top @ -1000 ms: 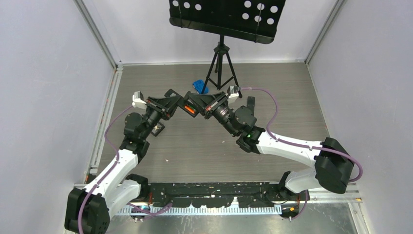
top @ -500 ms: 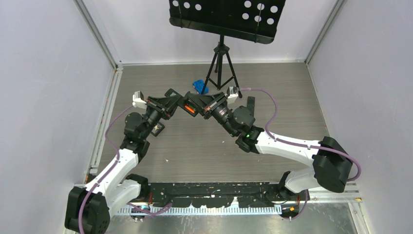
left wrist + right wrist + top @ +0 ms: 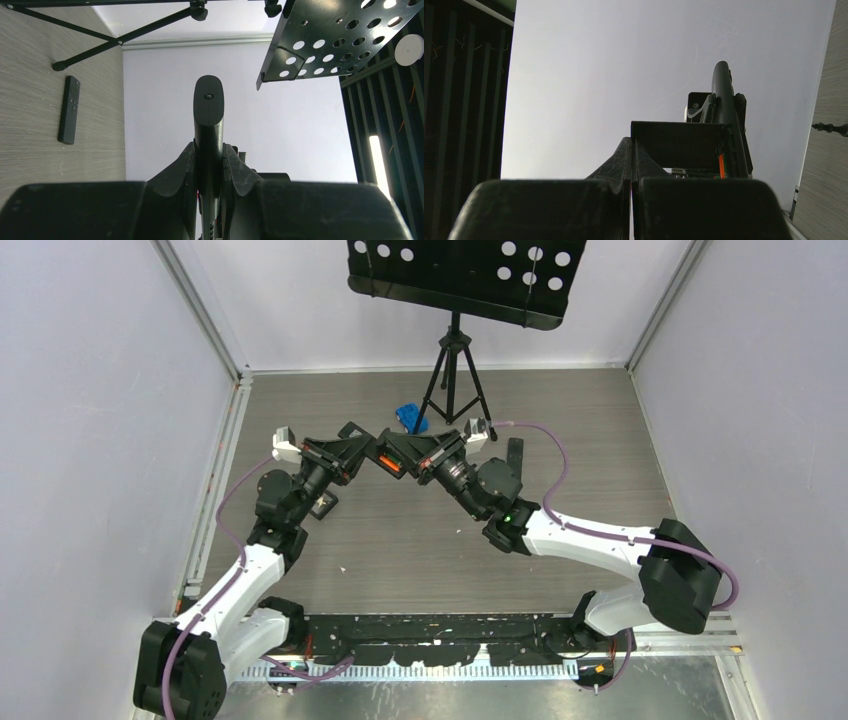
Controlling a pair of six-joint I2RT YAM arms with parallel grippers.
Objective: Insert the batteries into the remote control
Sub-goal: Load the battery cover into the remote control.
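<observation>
Alignment matters most for this step. My left jaws (image 3: 208, 150) are clamped on the remote (image 3: 208, 107), holding it edge-on and raised off the desk (image 3: 30, 75). My right jaws (image 3: 632, 146) stand tip to tip with it, pressed together with nothing visible between them. An orange battery (image 3: 721, 165) shows just beside the right jaws, against the remote's flank. It seems to lie in the bay, though I cannot be sure from this angle.

To seat it well, I judge I should push along the battery's axis against the spring and then press it down flat. The left grip should be firm so the bar does not twist. The remote is slim, matte black and round-ended, and likely slippery. The battery is a small smooth cylinder that would roll if dropped.
</observation>
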